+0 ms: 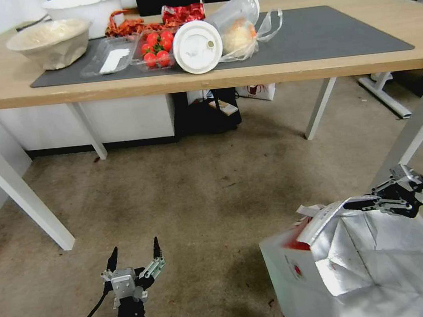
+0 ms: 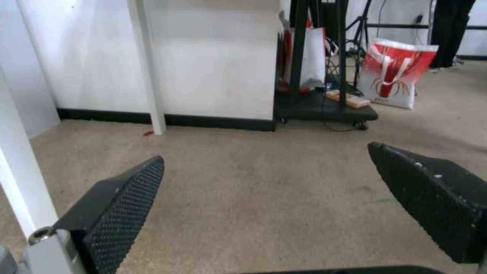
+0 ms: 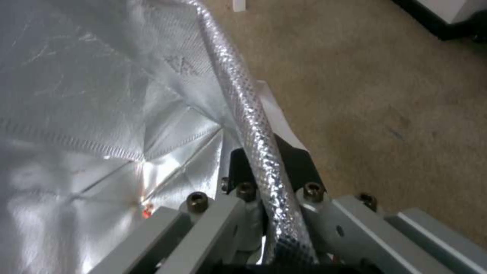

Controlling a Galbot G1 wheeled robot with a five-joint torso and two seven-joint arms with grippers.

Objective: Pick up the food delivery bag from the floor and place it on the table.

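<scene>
Right claw (image 1: 360,203) is clamped on the foil-lined top rim of the food delivery bag (image 1: 354,269), at the bag's far right upper edge. In the right wrist view the black fingers (image 3: 292,160) sit on either side of the rolled silver rim, pinching it between them, with a white strap handle (image 3: 276,114) just beside the grip. Bag mouth is open, silver lining (image 3: 91,114) exposed and creased; red-and-white outer wall with a small round red logo (image 1: 297,269) faces the left arm.

Bag is low over the floor (image 1: 201,200), in front of the table (image 1: 1,74) near its right front leg; whether its base touches the carpet cannot be told.

Left claw (image 1: 134,255) hangs low over the floor, well apart from the bag, fingers spread wide and holding nothing. The left wrist view shows both textured pads (image 2: 127,205) with bare carpet between them.

On the table: dark grey mat (image 1: 329,30) with a bowl (image 1: 50,41), a box of tomatoes (image 1: 157,48), a tipped lidded cup (image 1: 218,29) and a clear plastic bag (image 1: 254,35), all towards the left and middle. Right part of the mat is bare.
</scene>
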